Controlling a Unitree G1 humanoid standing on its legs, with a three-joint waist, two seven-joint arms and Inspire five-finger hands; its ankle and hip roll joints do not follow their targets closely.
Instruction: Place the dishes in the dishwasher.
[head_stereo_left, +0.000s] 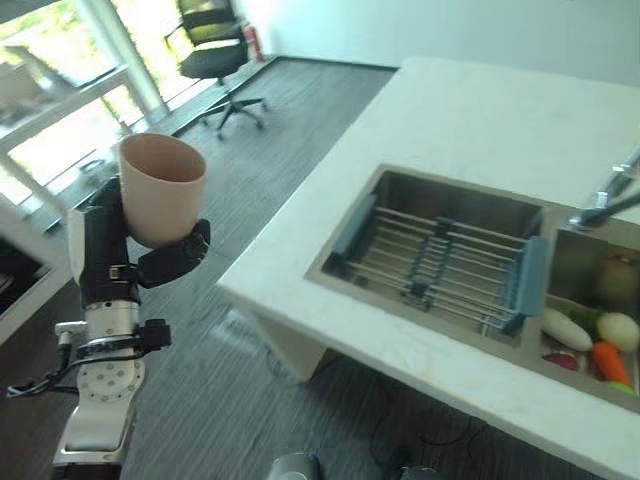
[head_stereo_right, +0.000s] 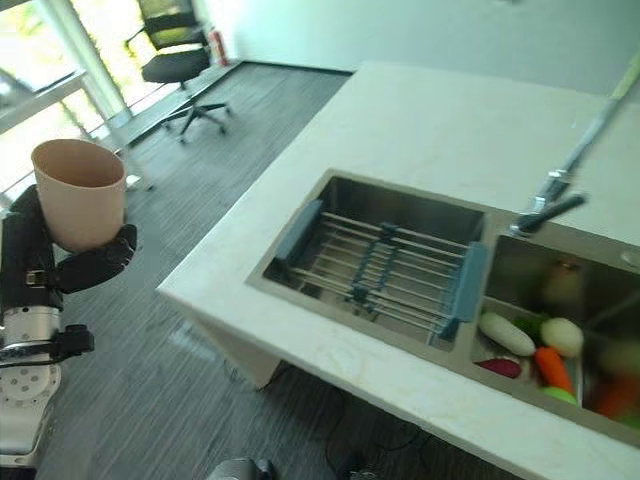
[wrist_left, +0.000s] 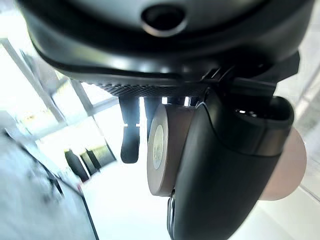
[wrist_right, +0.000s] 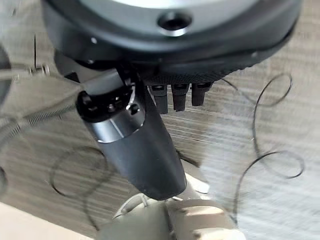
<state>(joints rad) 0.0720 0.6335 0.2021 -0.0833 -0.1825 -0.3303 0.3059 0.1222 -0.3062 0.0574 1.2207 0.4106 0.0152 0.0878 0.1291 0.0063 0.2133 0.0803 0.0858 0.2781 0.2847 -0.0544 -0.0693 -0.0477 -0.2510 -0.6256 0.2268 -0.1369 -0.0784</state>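
Holding beige cup (head_stereo_left: 160, 188) upright, left hand (head_stereo_left: 150, 258) curls round it, well left of sink (head_stereo_left: 440, 200). Right hand (wrist_right: 150, 145) idle, fingers relaxed. Dishwasher unseen; placement pending.

faucet (head_stereo_left: 612, 195) top cut off by frame edge, veg in sink's right basin (head_stereo_right: 560, 300) blurred, cup (wrist_left: 165, 150) partly hidden behind left hand's thumb (wrist_left: 225, 170)

Grey striped floor (head_stereo_left: 290, 130) — office chair (head_stereo_left: 218, 50)
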